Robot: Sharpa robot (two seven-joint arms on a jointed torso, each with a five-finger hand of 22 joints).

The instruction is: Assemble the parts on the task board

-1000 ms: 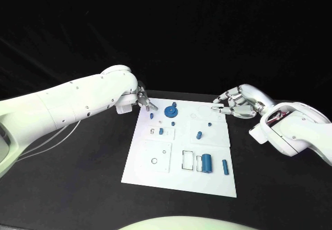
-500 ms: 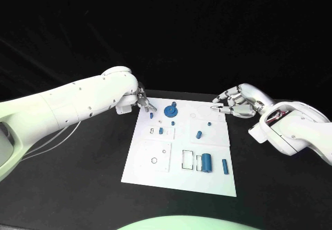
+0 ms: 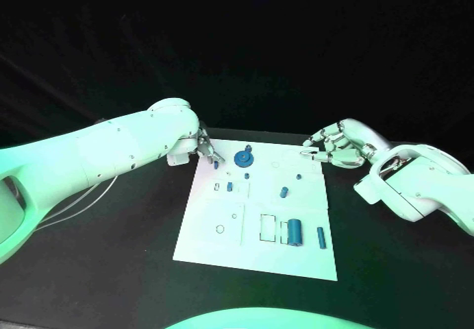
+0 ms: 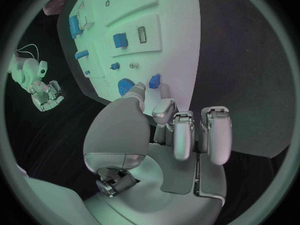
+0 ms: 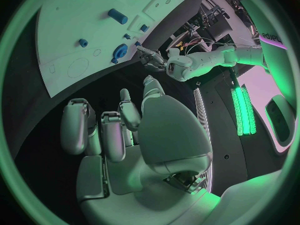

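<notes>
The left robot hand (image 3: 205, 149) has edged closer to the small part (image 3: 216, 164) just beyond its fingertips at the board's (image 3: 222, 236) corner; it holds nothing, fingers loosely apart. The right robot hand (image 3: 339, 147) hovers curled and empty. Reaching step; next, a fine pinch.

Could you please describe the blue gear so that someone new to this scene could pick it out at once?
Start at the white task board in the middle of the black table and go to its far edge. The blue gear lies there, just right of the left hand. It alone is a flat toothed disc; its neighbours are small pegs.
</notes>
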